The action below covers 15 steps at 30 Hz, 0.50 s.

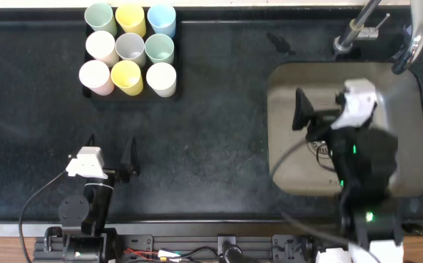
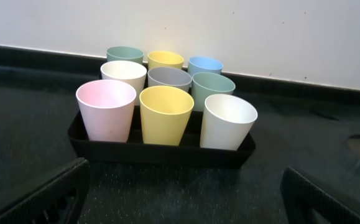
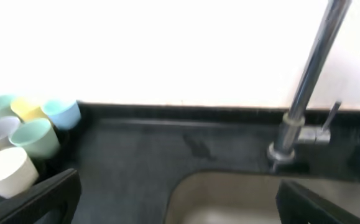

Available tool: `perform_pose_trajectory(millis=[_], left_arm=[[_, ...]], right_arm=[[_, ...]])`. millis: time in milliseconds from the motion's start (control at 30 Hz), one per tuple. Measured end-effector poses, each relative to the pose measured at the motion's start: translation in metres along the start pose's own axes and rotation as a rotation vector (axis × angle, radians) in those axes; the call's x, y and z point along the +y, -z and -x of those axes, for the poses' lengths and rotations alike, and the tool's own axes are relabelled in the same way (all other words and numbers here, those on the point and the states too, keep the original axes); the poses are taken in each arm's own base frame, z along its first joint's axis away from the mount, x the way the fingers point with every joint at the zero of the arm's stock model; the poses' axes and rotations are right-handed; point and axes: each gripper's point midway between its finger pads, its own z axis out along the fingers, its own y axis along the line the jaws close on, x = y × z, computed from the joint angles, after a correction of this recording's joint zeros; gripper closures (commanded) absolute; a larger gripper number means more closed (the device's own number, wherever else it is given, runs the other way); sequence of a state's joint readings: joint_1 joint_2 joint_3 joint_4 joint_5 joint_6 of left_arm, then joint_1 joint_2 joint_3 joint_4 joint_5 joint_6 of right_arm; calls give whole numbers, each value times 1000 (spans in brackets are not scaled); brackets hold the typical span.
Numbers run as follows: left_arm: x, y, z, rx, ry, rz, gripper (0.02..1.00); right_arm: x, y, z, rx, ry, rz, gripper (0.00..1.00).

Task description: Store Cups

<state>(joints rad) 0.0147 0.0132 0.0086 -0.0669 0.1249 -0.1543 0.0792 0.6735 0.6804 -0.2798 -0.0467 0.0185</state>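
Cups of pastel plastic (image 1: pixel 130 49), nine, stood upright in a black rectangular tray (image 2: pixel 167 154) at the dark counter's (image 1: pixel 218 131) rear. Left gripper (image 1: pixel 111 151) was released, empty, near the tray; right gripper (image 3: pixel 180 200) was likewise released over the beige sink (image 1: pixel 284 80).

Bright, even light washes the wall (image 3: pixel 167 43) white; shadows are soft.

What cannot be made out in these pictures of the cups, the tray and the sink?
Top view: the right arm covers part of the sink floor; anything beneath is hidden.
Left wrist view: the front cups hide the back cups' lower parts and the tray floor.
Right wrist view: the picture's edge cuts off the cups on one side.
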Motion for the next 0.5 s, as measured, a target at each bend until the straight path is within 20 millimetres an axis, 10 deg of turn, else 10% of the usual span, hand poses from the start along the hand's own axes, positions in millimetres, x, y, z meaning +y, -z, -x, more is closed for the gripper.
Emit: perform_pose_trajectory(millis=[500], left_arm=[[0,0,0,0,0,0,18]], right_arm=[[-1,31,-39,-231,-25,27,5]])
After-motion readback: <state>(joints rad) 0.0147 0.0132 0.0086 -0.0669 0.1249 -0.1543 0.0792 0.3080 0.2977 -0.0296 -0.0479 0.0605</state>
